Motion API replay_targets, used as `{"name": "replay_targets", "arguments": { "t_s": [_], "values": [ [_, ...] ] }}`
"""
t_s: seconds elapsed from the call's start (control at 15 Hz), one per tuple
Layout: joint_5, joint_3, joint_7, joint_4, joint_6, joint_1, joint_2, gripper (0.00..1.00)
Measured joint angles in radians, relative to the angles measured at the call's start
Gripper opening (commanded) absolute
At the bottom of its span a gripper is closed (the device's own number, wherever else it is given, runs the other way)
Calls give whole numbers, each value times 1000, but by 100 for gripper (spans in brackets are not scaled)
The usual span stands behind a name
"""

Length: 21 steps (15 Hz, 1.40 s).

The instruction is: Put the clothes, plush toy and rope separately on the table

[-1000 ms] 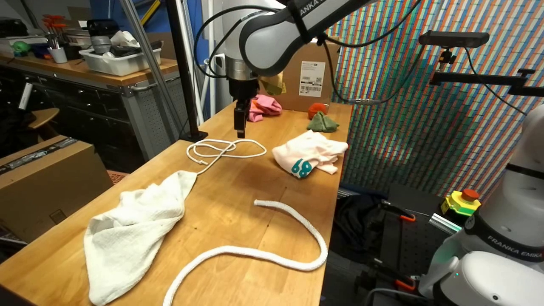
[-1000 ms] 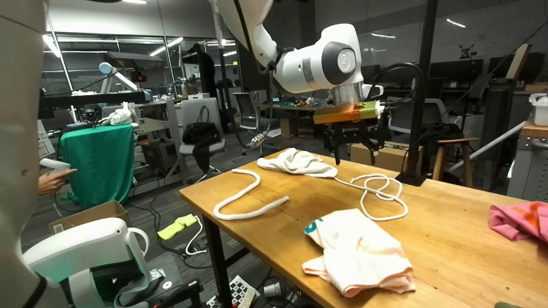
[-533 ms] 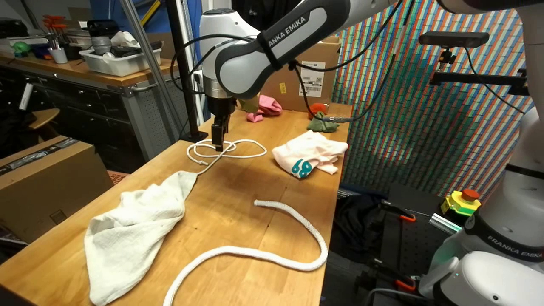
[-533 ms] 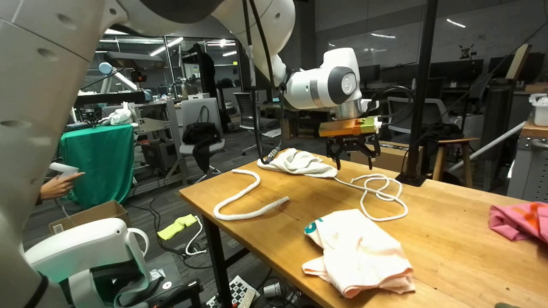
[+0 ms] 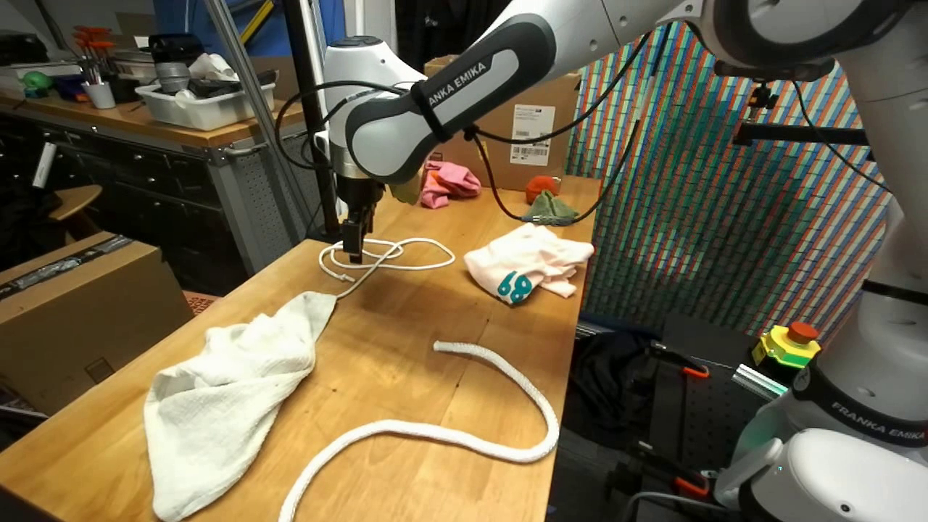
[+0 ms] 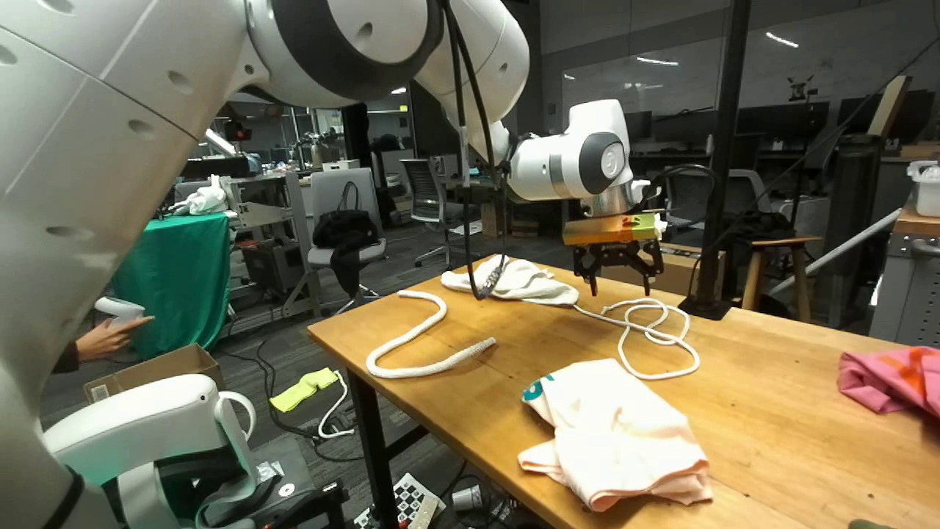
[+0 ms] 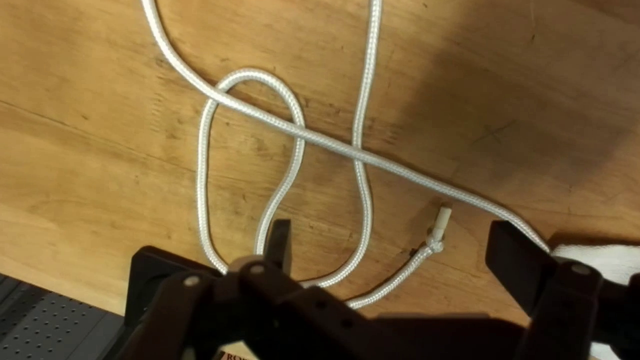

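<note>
We see the black two-fingered gripper (image 6: pixel 620 286) with its jaws standing wide apart, gripping nothing, above the long honey-coloured wooden table (image 5: pixel 391 377). The white-and-grey jointed arm (image 5: pixel 464 90) reaches out over the table, its forearm sloping down to a wrist that points the gripper downward. Below the gripper we find the thin white braided cord (image 7: pixel 330 143), lying in loose, crossing loops; in the wrist view its knotted end shows in the gap between the fingers, and one finger hides part of a strand. The cord runs to a corner of the large cream-white cloth (image 5: pixel 239 384); whether it is tied there or tucked under, we cannot tell. Farther from the gripper, we see the thick white rope (image 5: pixel 464 438) curving in an S, and the crumpled, teal-printed, peach-white cloth (image 6: pixel 624 433), both resting on the table. The small pink garment (image 5: pixel 451 183) lies in a heap near the tall brown cardboard box (image 5: pixel 533 119).
</note>
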Motion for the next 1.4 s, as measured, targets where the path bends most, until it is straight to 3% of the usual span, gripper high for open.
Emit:
{"name": "replay_targets", "arguments": {
  "t_s": [0.67, 1.4],
  "values": [
    [2, -9, 0, 144, -19, -10, 154, 100],
    [49, -11, 1, 258, -108, -54, 216, 100]
  ]
}}
